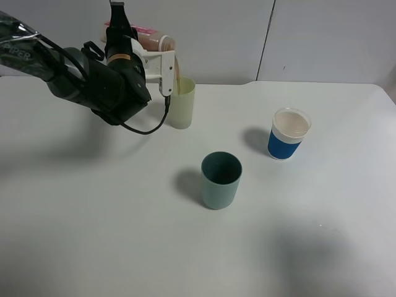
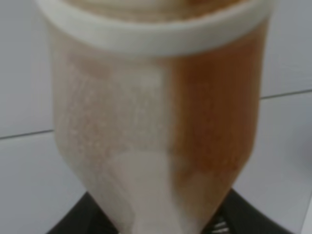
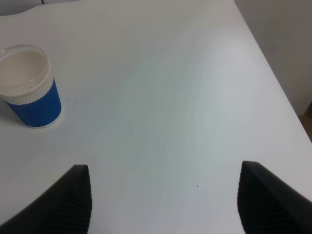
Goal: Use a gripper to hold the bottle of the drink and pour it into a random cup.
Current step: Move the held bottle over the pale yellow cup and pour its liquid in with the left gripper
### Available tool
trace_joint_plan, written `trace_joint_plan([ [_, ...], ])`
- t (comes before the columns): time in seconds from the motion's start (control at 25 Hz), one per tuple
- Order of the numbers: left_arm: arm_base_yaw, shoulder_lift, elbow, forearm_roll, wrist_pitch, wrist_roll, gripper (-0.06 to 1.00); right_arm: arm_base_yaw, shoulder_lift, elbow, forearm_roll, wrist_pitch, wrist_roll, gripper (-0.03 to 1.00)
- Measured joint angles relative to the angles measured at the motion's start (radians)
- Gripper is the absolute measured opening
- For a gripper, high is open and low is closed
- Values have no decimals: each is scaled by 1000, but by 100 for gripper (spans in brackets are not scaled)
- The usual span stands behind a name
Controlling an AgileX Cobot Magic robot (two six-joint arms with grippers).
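Observation:
My left gripper (image 1: 138, 46) is shut on the bottle (image 1: 147, 37), which lies tipped on its side above the table at the back left. A thin stream of the reddish-brown drink (image 1: 176, 73) runs from its neck into the pale yellow-green cup (image 1: 182, 103) standing just below. In the left wrist view the bottle (image 2: 156, 122) fills the picture, with the drink (image 2: 217, 117) pooled along one side. My right gripper (image 3: 165, 204) is open over bare table, nothing between its dark fingers (image 3: 68, 202).
A teal cup (image 1: 221, 180) stands in the middle of the white table (image 1: 93, 235). A white-rimmed blue cup (image 1: 288, 133) (image 3: 30, 85) stands to the right. A grey wall runs close behind the yellow-green cup.

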Motion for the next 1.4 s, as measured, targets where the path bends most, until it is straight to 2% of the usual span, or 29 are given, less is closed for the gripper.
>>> trace_joint_plan([
  [1.4,0,0,0,25,-20,25,36,0,0,0,0,-1,0,63],
])
